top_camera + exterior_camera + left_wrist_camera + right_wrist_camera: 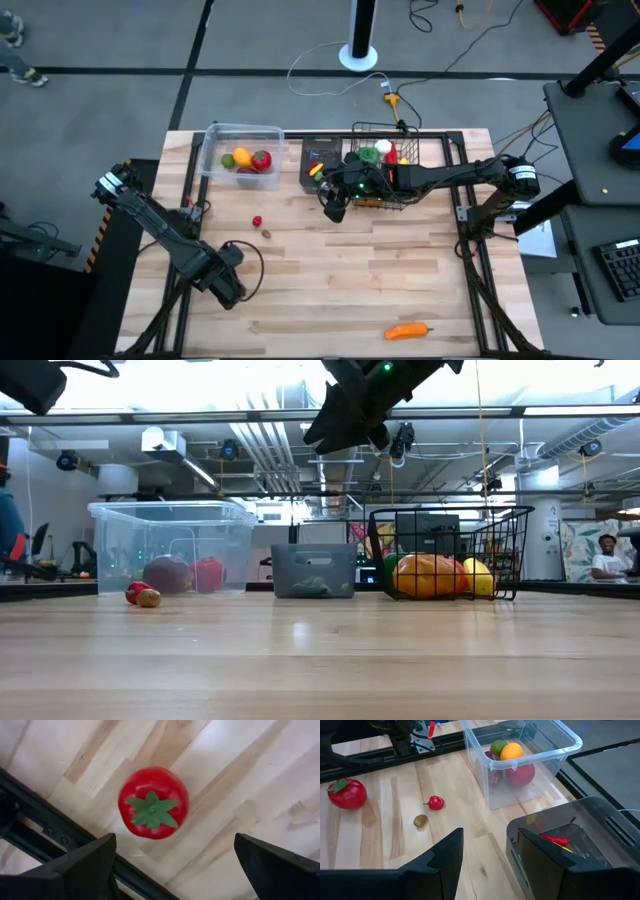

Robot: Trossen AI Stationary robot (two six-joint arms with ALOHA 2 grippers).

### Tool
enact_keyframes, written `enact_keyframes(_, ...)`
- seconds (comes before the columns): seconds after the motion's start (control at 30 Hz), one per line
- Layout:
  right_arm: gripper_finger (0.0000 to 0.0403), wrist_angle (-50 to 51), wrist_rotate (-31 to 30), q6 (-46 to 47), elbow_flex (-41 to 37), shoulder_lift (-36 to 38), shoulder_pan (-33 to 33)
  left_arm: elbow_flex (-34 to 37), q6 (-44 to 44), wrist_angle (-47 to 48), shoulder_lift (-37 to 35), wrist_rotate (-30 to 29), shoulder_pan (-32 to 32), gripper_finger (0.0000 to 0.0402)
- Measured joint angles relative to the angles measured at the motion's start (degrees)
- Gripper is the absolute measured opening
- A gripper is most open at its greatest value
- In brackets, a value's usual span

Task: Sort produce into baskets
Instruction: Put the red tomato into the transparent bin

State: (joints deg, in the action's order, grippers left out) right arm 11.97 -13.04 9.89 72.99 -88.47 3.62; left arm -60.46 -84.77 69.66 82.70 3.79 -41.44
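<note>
Three baskets [241, 133], two arms [165, 227]

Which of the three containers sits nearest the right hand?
The dark rectangular bin, directly beside the right hand; the clear tub is farther, the wire basket behind.

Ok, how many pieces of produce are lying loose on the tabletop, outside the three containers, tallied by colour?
Red: 2, the tomato and the small red piece
Brown: 1, the small brown piece
Orange: 1, the orange piece
Total: 4
</note>
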Motion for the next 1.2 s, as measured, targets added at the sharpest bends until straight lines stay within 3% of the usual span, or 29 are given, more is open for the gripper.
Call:
enact_keyframes(0.93, 0.0178, 0.2, 0.02, 0.11, -0.02, -0.09, 0.0, 16.57, -1.46, -17.24, 0.02, -0.07, 0.1, 0.0385)
enact_keyframes(1.2, 0.0178, 0.2, 0.01, 0.03, -0.02, -0.15, 0.0, 15.76, -1.42, -17.41, 0.02, -0.09, 0.1, 0.0328)
